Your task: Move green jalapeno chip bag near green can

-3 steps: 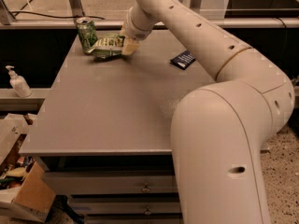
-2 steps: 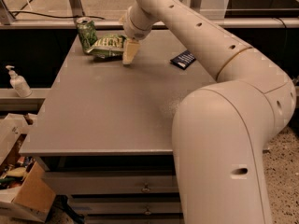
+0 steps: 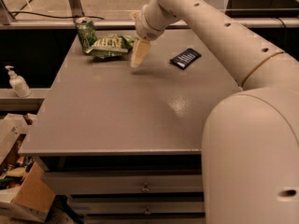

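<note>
Where the robot's white jointed arm reaches across to the far left part of the flat grey surface, its pale cream hand points downward with its tip low over the surface. Whether the hand is open or closed cannot be told from this angle. It lifts nothing clear of the surface.

Just to the left of the hand lies the crinkly light-green foil jalapeno chip bag with white block lettering. The bag lies flat on the surface, and its right end meets the upper side of the hand. Whether the two actually touch, or the hand merely stands in front of the bag's edge, cannot be told.

At the bag's left end stands the small dark-green metal drink can with pale markings and a silver top. It is upright near the far left corner of the surface, and the bag's edge lies right against its base or just beside it.

To the right of the hand, apart from it, a small flat dark navy packet lies on the surface at an angle.

Further out, the near side of the surface has drawers with small metal handles beneath it. Off to the left, on a lower ledge, stands a white pump bottle. Below that sits an open brown cardboard box.
</note>
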Controlling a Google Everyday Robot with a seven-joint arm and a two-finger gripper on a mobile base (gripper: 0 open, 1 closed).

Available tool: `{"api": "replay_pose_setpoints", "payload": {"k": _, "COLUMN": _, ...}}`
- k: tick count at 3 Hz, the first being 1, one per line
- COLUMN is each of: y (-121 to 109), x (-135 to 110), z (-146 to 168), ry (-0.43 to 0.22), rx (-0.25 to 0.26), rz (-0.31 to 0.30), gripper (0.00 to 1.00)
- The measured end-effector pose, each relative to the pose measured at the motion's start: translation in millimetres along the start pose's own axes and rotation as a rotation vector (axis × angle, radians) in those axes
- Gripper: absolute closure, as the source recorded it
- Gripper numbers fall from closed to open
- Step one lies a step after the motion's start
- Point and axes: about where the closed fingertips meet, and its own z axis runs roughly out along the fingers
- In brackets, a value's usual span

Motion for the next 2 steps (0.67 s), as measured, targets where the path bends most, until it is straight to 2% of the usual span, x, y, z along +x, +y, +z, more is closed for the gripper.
{"api": "replay_pose_setpoints", "payload": {"k": 1, "y": 14.9, "x": 2.3, "z": -37.3, "ry": -0.101, "rx": 0.022, "rz": 0.133, "gripper": 0.00}}
{"api": "replay_pose_setpoints", "payload": {"k": 2, "y": 33.4, "x": -1.3, "z": -70.1, "ry": -0.176, "rx": 0.041, "rz": 0.238, "gripper": 0.00}}
